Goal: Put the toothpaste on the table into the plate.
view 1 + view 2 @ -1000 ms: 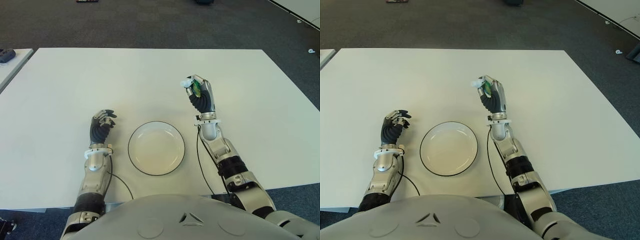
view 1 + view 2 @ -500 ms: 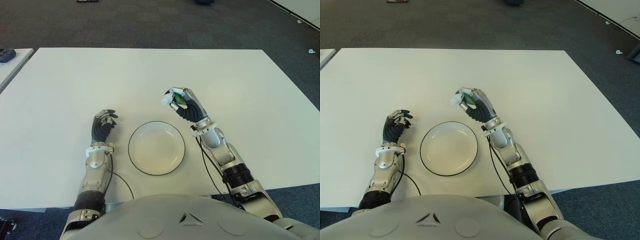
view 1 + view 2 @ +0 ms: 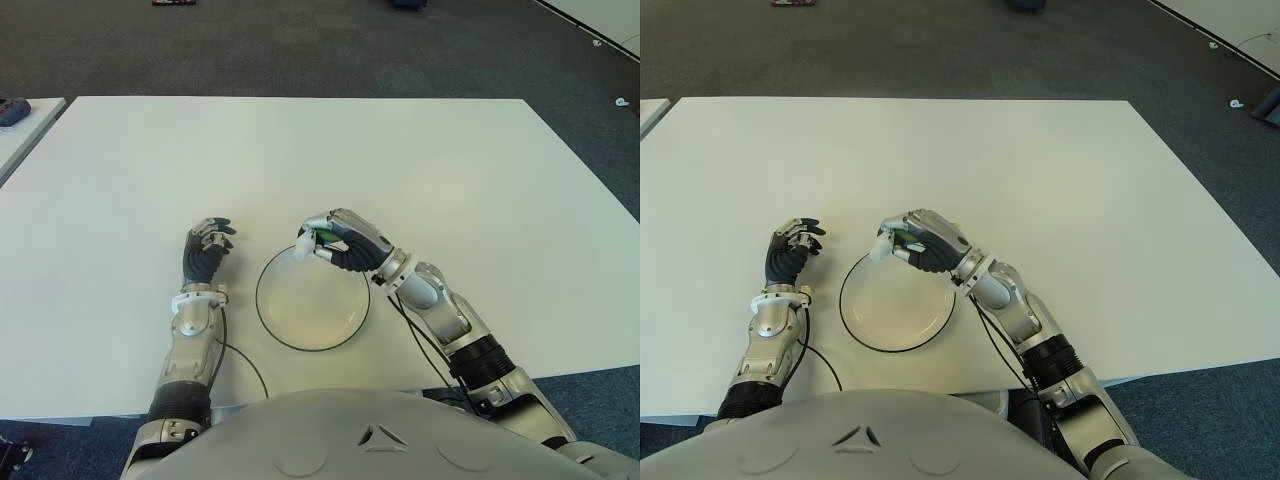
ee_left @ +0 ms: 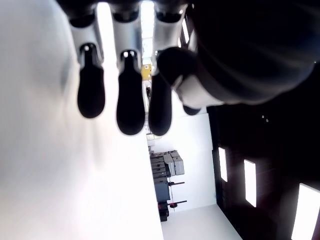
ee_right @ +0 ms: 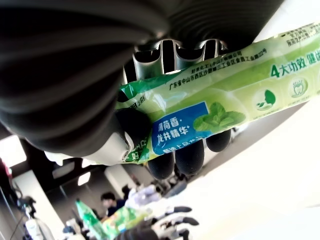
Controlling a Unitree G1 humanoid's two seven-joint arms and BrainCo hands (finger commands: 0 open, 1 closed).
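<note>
Over the far rim of the plate (image 3: 283, 335) hangs the right hand (image 3: 345, 241), reaching in from the plate's right with its forearm slanting back toward the robot. Its fingers (image 5: 185, 155) are curled tight around the toothpaste (image 5: 210, 107), a green tube with a blue label panel and a mint-leaf print (the wrist view shows the thumb pressed on one face and the fingers wrapped behind the other). From the eye views only a little of the tube shows: a green strip between the fingers and the white cap end (image 3: 301, 250) poking out of the fist, just above the plate's far left rim. The cap does not touch the rim. The plate itself is white with a dark edge and holds nothing; it sits on the white table (image 3: 120, 170) near the robot's edge, between the two arms. To the plate's left is the left hand (image 3: 204, 248), apart from the rim, its wrist toward the robot and its fingers (image 4: 129, 100) bent loosely to the right with nothing in them; the wrist view shows three dark fingertips side by side over bare white tabletop. Beyond the table, past the plate's far side, lies dark carpet (image 3: 300, 45).
</note>
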